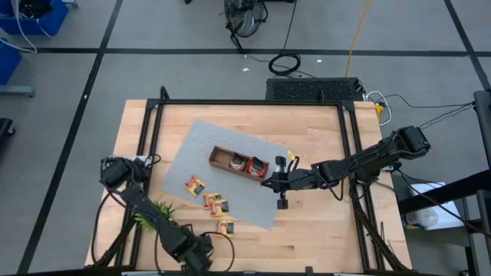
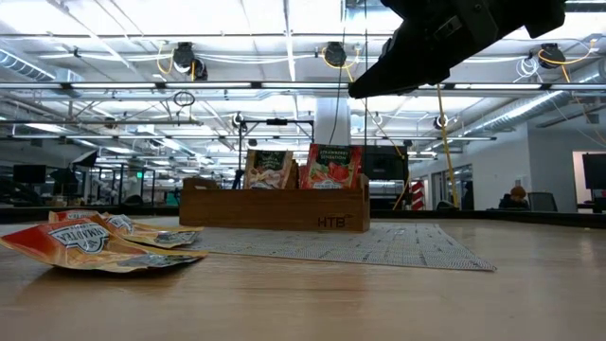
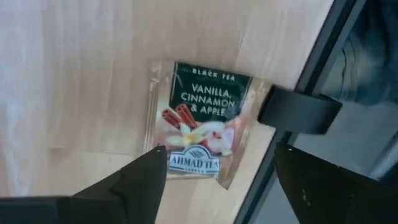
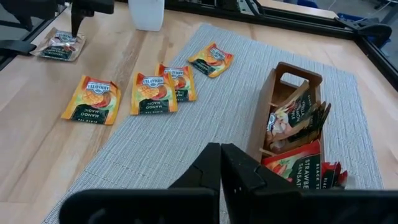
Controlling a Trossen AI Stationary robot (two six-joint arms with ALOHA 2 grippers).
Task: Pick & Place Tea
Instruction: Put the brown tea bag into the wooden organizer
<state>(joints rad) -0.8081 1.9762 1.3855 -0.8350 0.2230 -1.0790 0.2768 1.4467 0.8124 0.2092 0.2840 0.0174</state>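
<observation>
Pale flat square tea sachet w/ dark green band, printed "Vanilla, Cinnamon & Apple" (image 3: 198,124): lies flat on bare light wood tabletop (image 1: 322,222), right at the tabletop's edge, by the black frame rail. Left end effector (image 3: 217,171) hangs directly over it, fingers apart, one dark fingertip (image 3: 146,171) over the sachet's lower edge, the other off to the side over the rail. Contact w/ sachet cannot be told. In right wrist view the same sachet (image 4: 61,46) shows in the far corner, the left arm's tip above it.

Orange-yellow mango sachets: three in a row (image 4: 143,94) plus one more (image 4: 211,60), all flat; one on bare wood just off the mat, the rest on the grey woven mat (image 1: 192,153). Well apart from the pale sachet.

Brown wooden three-compartment tray (image 1: 239,163): on the mat, near its centre. Holds upright sachets, pale ones in the middle compartment (image 4: 287,118), red strawberry ones in the end compartment (image 4: 298,168).

Right end effector (image 4: 221,168): fingers together, holding nothing, above the mat just beside the tray's red-sachet end.

Small green spiky plant (image 1: 153,211): near the tabletop's left front, under the left arm.
</observation>
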